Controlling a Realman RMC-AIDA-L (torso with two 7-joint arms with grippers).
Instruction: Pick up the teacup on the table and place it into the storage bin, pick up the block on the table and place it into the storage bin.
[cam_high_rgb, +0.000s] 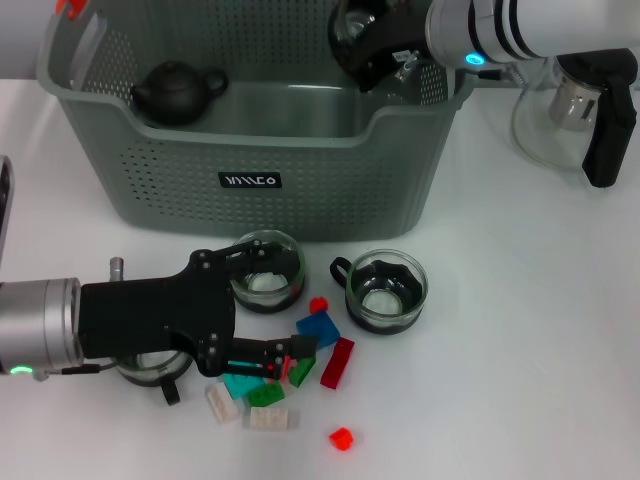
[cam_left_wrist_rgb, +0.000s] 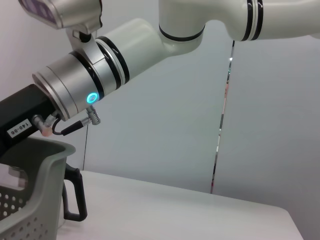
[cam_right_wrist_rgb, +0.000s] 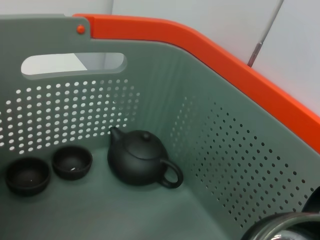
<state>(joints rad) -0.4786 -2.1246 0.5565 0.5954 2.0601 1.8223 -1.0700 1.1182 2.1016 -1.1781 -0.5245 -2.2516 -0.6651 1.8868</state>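
The right claw hangs over the storage bin, clamped on a glass teacup. The cup looks thin, slippery and breakable, so I think a gentle hold at the rim is best. The left claw hangs open over small hard blocks.
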